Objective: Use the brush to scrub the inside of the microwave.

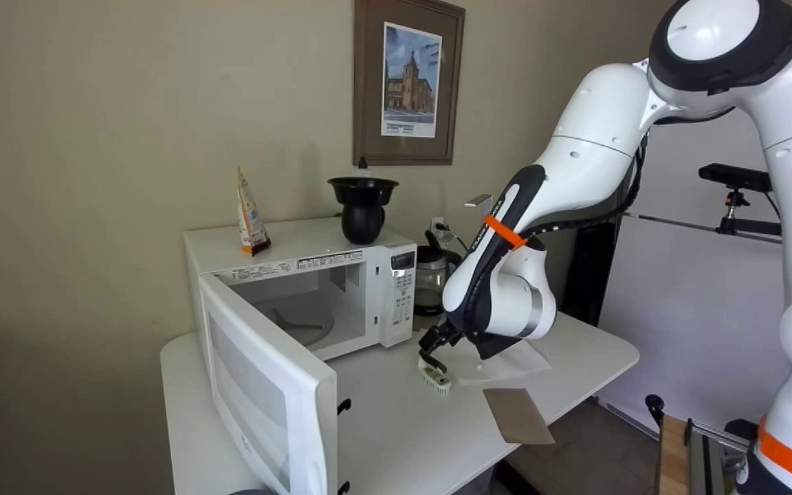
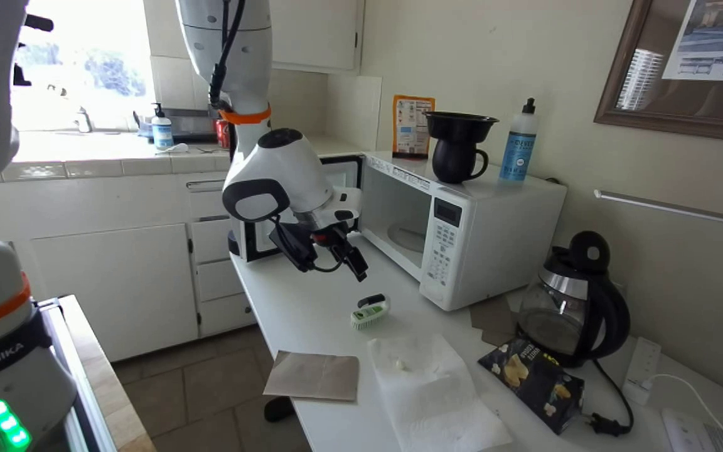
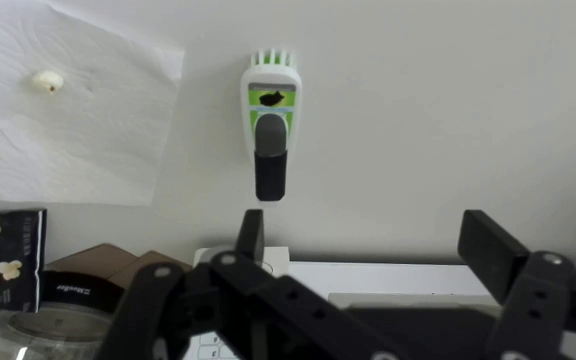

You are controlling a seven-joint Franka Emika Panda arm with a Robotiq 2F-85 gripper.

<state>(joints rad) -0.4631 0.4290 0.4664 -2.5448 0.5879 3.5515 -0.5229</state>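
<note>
The brush lies bristles down on the white table, with a white and green body and a dark looped handle; it shows in both exterior views and in the wrist view. The white microwave stands with its door swung wide open and a turntable inside. My gripper is open and empty above the table, between brush and microwave. In the wrist view, the fingers are spread wide, with the brush handle ahead of the left finger. The microwave's front edge shows beneath them.
A brown cardboard piece and a paper towel with a popcorn piece lie near the brush. A popcorn bag and glass kettle stand beside the microwave. A black mug under a bowl, a packet and a bottle stand on top.
</note>
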